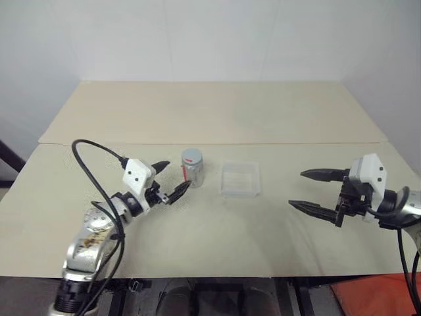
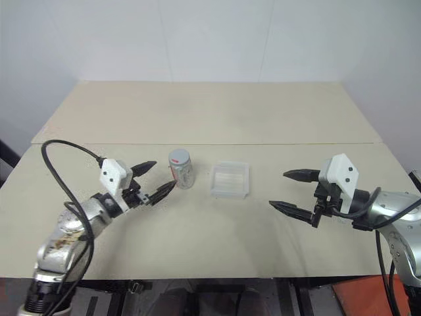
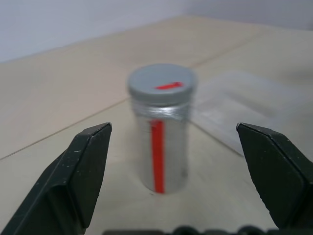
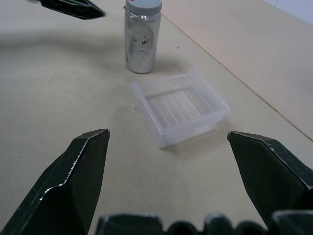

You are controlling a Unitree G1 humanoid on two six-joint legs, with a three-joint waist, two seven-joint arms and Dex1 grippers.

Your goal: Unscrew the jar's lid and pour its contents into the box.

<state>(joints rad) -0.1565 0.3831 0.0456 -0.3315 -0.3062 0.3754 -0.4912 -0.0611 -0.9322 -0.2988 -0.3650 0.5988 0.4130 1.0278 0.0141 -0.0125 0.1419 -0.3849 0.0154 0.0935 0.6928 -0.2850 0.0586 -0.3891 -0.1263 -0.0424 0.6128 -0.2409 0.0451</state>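
Jar (image 1: pixel 193 168), lid (image 1: pixel 192 156) on, stands on the counter (image 1: pixel 217 118) beside the box (image 1: pixel 240 179), looking light, stiff and slick, best clamped mid-body by the left tool (image 1: pixel 170 180), spread wide like the right tool (image 1: pixel 312 189).

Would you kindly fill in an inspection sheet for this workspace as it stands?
Surface: beige table, a seam running across it.
Job's things: jar upright, grey lid on; clear box beside it, apart, nothing seen in it.
Clutter: nothing seen.
Grippers: left gripper beside the jar, jaws open, not touching it; right gripper open, away from the box.
Cables: black cable looping over the left arm; another at the right arm.
Surroundings: plain white wall behind.
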